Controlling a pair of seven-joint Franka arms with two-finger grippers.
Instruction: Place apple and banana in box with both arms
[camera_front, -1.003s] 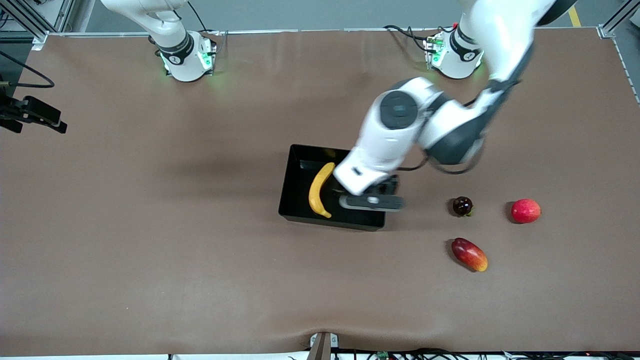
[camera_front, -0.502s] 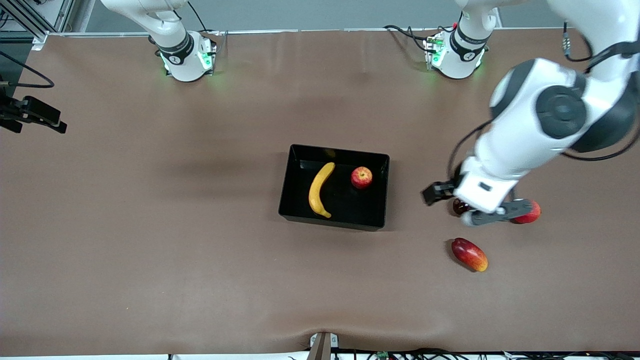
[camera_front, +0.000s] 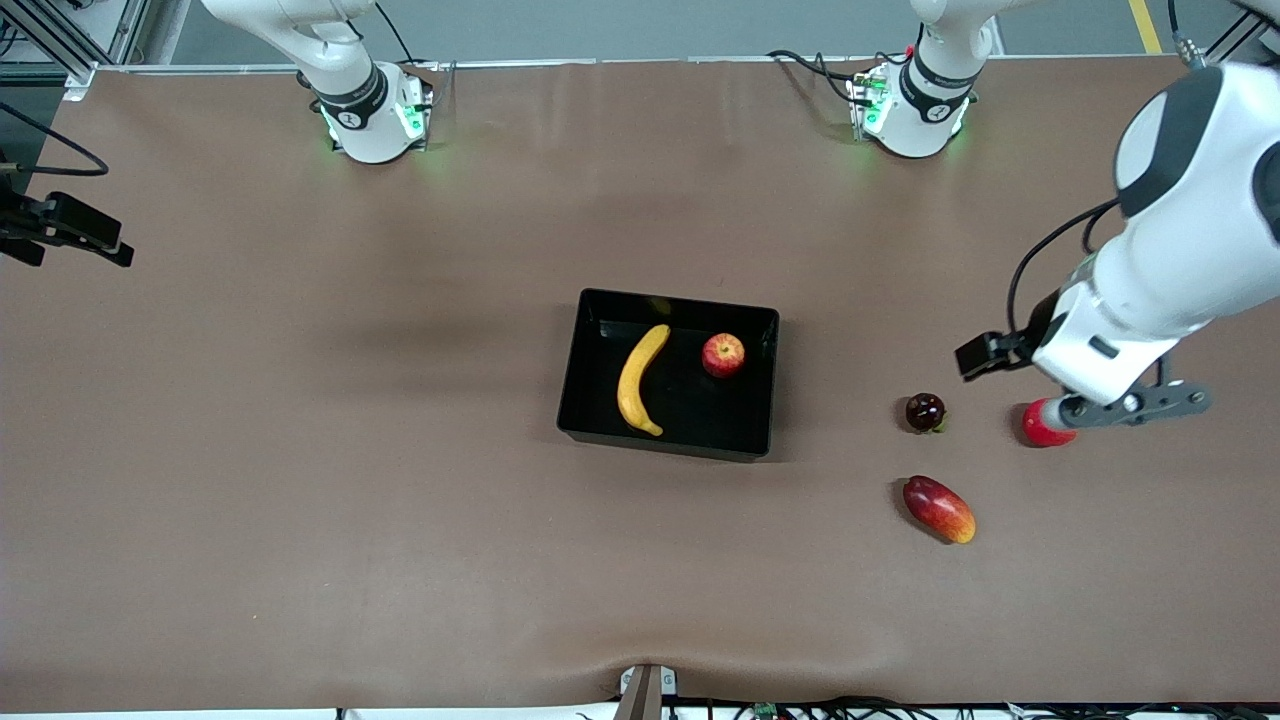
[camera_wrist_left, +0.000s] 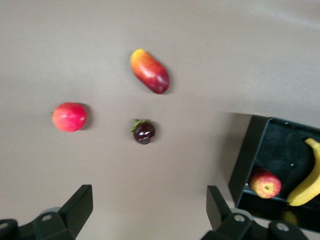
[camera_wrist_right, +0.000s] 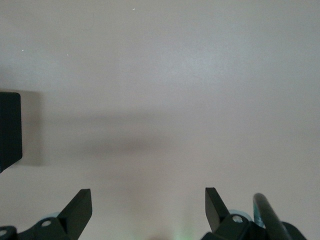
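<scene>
Waiting over bare surface (camera_front: 300, 450) toward the right arm's end, right jaws spread wide and empty.

Resting in the box (camera_front: 572, 400) at mid-surface: the banana (camera_front: 638, 380) lying along the floor, the apple (camera_front: 722, 354) beside it toward the left arm's end, apart from it.

Judging the banana as light, soft-skinned and easily bruised, calling for a gentle pinch across its middle. Judging the apple as firm, smooth and prone to rolling, calling for a hold across its widest part.

Lying outside, toward the left arm's end: a dark round fruit (camera_front: 925, 411), a mango-like fruit (camera_front: 938, 508), a pinkish-red fruit (camera_front: 1040, 430).

Hovering over that pinkish-red fruit, left jaws parted, gripping nothing.
</scene>
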